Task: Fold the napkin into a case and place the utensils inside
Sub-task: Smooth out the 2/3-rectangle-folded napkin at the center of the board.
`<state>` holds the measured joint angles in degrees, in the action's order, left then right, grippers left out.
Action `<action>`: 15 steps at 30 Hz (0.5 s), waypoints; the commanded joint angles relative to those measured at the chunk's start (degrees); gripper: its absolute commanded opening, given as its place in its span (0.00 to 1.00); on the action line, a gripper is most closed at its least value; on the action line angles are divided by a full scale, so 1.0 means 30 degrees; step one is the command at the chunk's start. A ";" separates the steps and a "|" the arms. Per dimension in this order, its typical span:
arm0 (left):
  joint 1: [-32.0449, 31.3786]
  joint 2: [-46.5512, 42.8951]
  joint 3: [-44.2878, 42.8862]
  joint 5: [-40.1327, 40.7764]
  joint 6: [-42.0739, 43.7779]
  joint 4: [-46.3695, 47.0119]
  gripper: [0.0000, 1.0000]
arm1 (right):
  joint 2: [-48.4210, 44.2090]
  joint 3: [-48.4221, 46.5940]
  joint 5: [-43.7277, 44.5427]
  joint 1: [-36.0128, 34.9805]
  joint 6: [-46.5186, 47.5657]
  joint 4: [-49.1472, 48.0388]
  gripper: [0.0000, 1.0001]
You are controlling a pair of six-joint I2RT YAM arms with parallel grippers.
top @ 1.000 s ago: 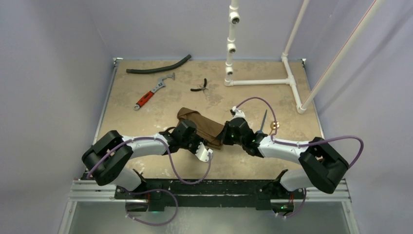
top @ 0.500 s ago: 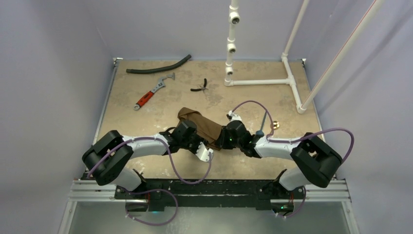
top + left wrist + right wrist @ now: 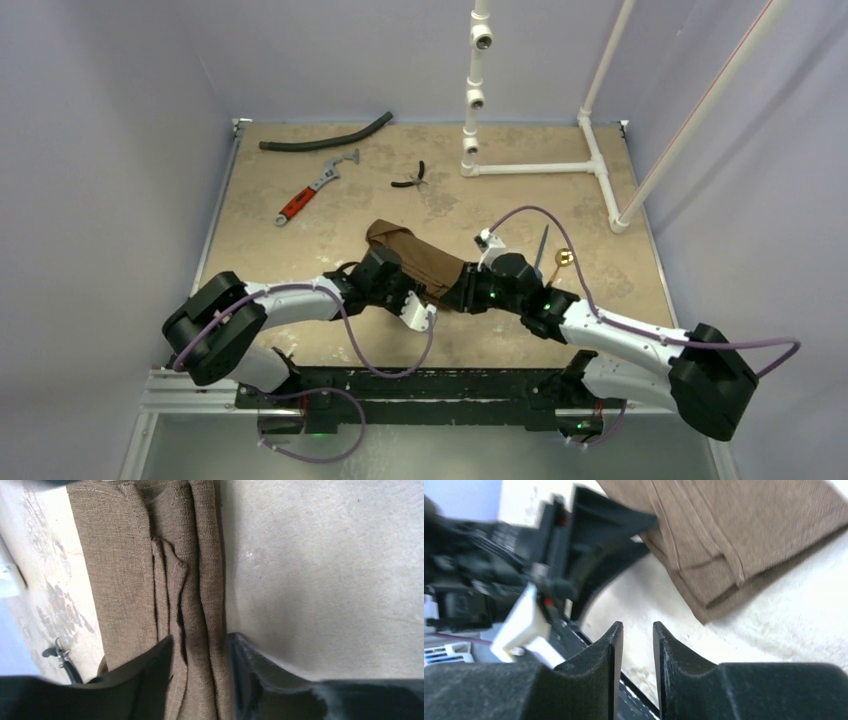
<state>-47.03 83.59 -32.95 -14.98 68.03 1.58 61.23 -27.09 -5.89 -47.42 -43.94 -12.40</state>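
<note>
Left wrist: napkin (image 3: 125, 570) edge between fingers (image 3: 146, 680)

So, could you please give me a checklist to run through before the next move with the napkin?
1. Dark-brown cloth napkin folded on the tan table: ok.
2. Right pincer clear of napkin, jaws parted, empty: ok.
3. Left pincer gripping the folds it straddles: cannot tell.
4. Slim dark utensil inside napkin: not ok, lies on the table, apart.
5. Red-handled metal wrench away from the napkin: ok.

Coarse woven napkin (image 3: 120, 555), matt mottled table (image 3: 325, 580)
</note>
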 commanded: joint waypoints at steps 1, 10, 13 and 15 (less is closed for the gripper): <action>-0.0091 -0.0973 -0.0206 0.0455 -0.0660 -0.1053 0.53 | 0.0656 0.0293 -0.0158 -0.0316 0.0013 0.0415 0.30; 0.0527 -0.5149 -0.1210 0.1662 -0.0881 -0.5780 0.91 | 0.7823 -0.7587 0.1029 -0.0230 0.2983 -0.0302 0.16; 0.1338 -0.6796 -0.0805 0.1906 -0.0587 -0.7539 0.92 | 0.9921 -0.9281 0.1129 0.0148 0.3474 -0.1310 0.12; 0.2248 -0.7705 -0.0440 0.1957 -0.0469 -0.8378 0.93 | 1.1546 -1.0322 0.0861 0.0437 0.3622 -0.1954 0.09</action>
<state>-44.16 65.28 -34.74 -10.20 65.73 -15.22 89.27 -52.27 -3.97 -47.72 -36.77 -13.78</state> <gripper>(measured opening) 0.922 0.117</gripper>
